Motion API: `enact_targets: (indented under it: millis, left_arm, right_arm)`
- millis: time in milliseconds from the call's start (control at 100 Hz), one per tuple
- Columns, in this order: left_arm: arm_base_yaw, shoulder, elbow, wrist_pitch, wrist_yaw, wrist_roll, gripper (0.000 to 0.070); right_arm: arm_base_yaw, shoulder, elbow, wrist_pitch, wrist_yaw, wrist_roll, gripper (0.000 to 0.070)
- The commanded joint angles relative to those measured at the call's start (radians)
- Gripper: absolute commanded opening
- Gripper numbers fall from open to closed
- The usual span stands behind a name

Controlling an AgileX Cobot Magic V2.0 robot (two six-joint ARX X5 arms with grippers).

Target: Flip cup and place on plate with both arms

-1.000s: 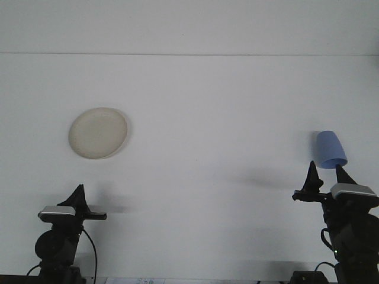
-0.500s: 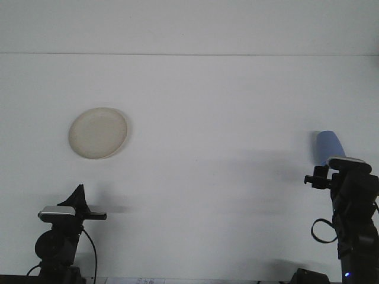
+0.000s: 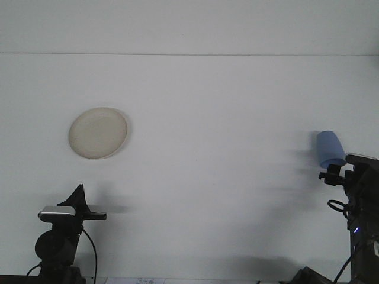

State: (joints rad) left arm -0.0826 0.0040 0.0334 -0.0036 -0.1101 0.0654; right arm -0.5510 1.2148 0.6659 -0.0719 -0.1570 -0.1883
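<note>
While the small blue plastic cup (image 3: 330, 148) lay on its side at far right, right gripper (image 3: 350, 168) sat just beside it, jaw state unclear; left gripper (image 3: 76, 200) far off, also unclear.

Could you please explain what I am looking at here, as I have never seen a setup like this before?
This is a single view from a camera that looks forward over a white table, the way the robot faces. The two dark shapes at the bottom are the robot's arms. The left hand sits low near the front edge and holds nothing. The right hand is up beside a blue cup at the right side of the table; the view does not show whether it grips the cup. The cup lies on its side, wider end toward the robot. A pale round plate lies empty far to the left. The job is to turn the cup over and set it on that plate.
</note>
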Motion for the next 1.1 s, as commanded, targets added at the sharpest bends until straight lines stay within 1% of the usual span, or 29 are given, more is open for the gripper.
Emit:
enact_targets:
  millis: [0,100,320,370,400,430,550,600,640,660,780,930,990,1050,1090]
  left_arm:
    - [0.001,-0.001,-0.019,0.010,-0.004,0.002,0.0016]
    - [0.001,-0.001,-0.019,0.010,-0.004,0.002,0.0016]
    - [0.001,-0.001,-0.019,0.010,-0.004,0.002,0.0016]
    - [0.001,-0.001,-0.019,0.010,-0.004,0.002,0.0016]
    - [0.001,-0.001,-0.019,0.010,-0.004,0.002,0.0016]
    - [0.001,-0.001,-0.019,0.010,-0.004,0.002,0.0016]
    - [0.001,-0.001,-0.019,0.010,-0.004,0.002,0.0016]
    - [0.001,-0.001,-0.019,0.010,-0.004,0.002,0.0016]
    - [0.001,-0.001,-0.019,0.010,-0.004,0.002,0.0016]
    - [0.001,-0.001,-0.019,0.010,-0.004,0.002,0.0016]
    - [0.001,-0.001,-0.019,0.010,-0.004,0.002,0.0016]
    - [0.001,-0.001,-0.019,0.010,-0.004,0.002,0.0016]
    - [0.001,-0.001,-0.019,0.010,-0.004,0.002,0.0016]
    - [0.001,-0.001,-0.019,0.010,-0.004,0.002,0.0016]
    - [0.001,-0.001,-0.019,0.010,-0.004,0.002,0.0016]
  right_arm:
    - [-0.010,0.053,0.007,0.054,-0.031,-0.019,0.0467]
    - [-0.012,0.141,0.007,0.157,-0.055,-0.021,0.0467]
    - [-0.011,0.316,0.007,0.391,-0.056,-0.021,0.0466]
    - [-0.011,0.350,0.007,0.439,-0.057,-0.020,0.0454]
    - [-0.011,0.364,0.007,0.461,-0.058,-0.018,0.0428]
    - [-0.011,0.376,0.007,0.478,-0.061,-0.018,0.0382]
    - [-0.011,0.398,0.007,0.519,-0.115,-0.017,0.0142]
    - [-0.011,0.399,0.007,0.531,-0.127,-0.012,0.0062]
    - [-0.011,0.398,0.007,0.543,-0.132,-0.004,0.0018]
    - [-0.011,0.396,0.007,0.545,-0.132,0.006,0.0002]
    - [-0.011,0.362,0.007,0.535,-0.131,0.087,0.0002]
    - [0.002,0.249,0.008,0.489,-0.129,0.239,0.0002]
    - [0.018,0.177,0.009,0.437,-0.114,0.296,0.0001]
    - [0.044,0.087,0.009,0.361,-0.077,0.352,0.0002]
    - [0.068,0.021,0.010,0.301,-0.066,0.383,0.0002]
